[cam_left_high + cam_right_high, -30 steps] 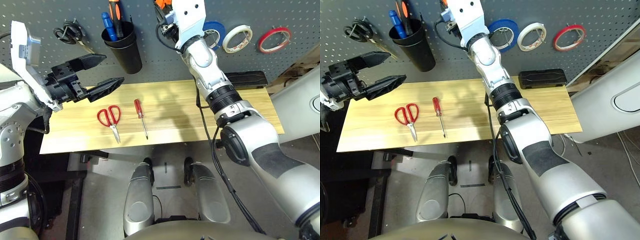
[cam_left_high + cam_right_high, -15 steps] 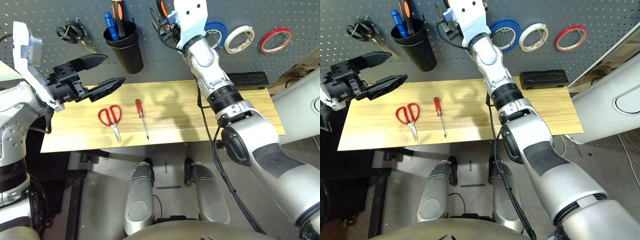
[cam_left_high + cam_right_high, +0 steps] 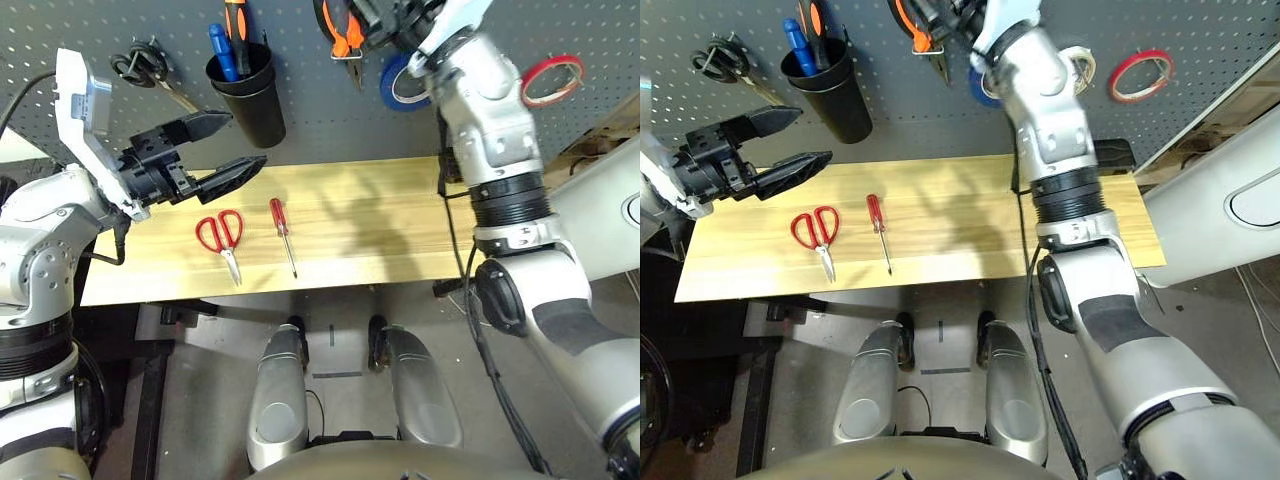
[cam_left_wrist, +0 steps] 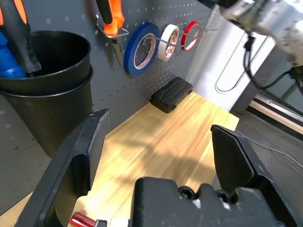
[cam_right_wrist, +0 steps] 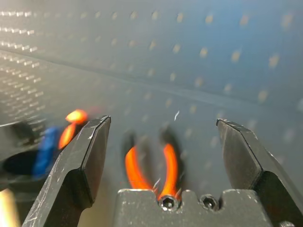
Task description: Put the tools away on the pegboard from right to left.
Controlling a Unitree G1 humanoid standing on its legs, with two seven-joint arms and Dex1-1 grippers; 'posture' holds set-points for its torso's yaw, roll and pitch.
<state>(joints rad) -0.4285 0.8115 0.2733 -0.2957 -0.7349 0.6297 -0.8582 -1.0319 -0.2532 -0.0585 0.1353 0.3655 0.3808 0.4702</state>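
Note:
The orange-handled pliers point(image 3: 345, 35) hang on a hook of the dark pegboard point(image 3: 300, 115), left of the blue tape. My right gripper point(image 5: 163, 124) is open just in front of the pliers point(image 5: 151, 165), apart from them. The red tape ring point(image 3: 550, 80) hangs at the far right of the board. On the wooden table point(image 3: 400, 225) lie the red-handled scissors point(image 3: 220, 232) and, to their right, the red-handled screwdriver point(image 3: 281, 232). Above and behind the scissors hovers my left gripper point(image 3: 245, 140), open and empty.
A black cup point(image 3: 247, 95) with blue and orange-handled tools and black-handled scissors point(image 3: 140, 68) hang at the board's left. Blue tape point(image 4: 142, 47) and white tape point(image 4: 168, 42) hang between the pliers and the red ring. A black box point(image 4: 173, 93) sits at the table's back.
My right gripper has opened and let go of the pliers, which now hang on the board. The right arm has swung to the right. The left gripper has barely shifted.

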